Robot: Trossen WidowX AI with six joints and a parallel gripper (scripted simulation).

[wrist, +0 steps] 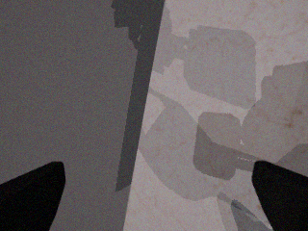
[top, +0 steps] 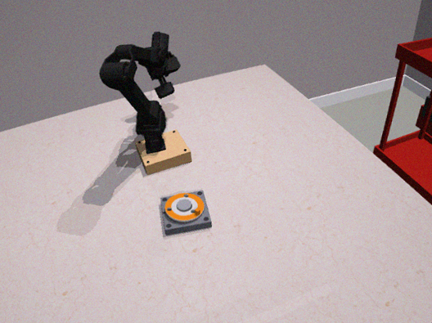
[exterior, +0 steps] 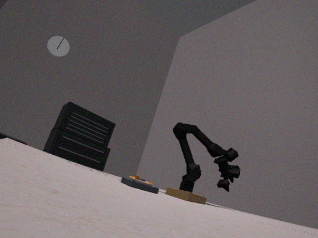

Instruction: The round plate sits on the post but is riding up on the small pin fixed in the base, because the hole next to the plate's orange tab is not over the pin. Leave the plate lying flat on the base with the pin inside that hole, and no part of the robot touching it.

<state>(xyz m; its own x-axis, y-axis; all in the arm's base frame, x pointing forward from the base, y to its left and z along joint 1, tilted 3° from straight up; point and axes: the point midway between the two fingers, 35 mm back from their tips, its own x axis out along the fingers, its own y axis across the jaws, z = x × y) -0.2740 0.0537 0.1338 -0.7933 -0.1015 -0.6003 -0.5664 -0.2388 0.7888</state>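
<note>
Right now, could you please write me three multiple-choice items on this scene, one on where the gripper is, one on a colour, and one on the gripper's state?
1. Where is the black parallel-jaw gripper relative to the dark grey square base?
A. Resting on the round plate
B. Raised beyond the arm's tan wooden mounting block, on the far side from the base
C. Beside the red cart

2. What colour is the broad ring on the round plate?
A. Blue
B. Green
C. Orange

3. How do the gripper's fingers stand?
A. Wide apart, holding nothing
B. Closed on the orange tab
C. Closed on the post

Key: 1 B, the top view shows the gripper in the air behind the mounting block; 2 C, the ring is orange around a pale centre; 3 A, the wrist view shows the dark fingers at opposite edges with only table top and wall between.
</note>
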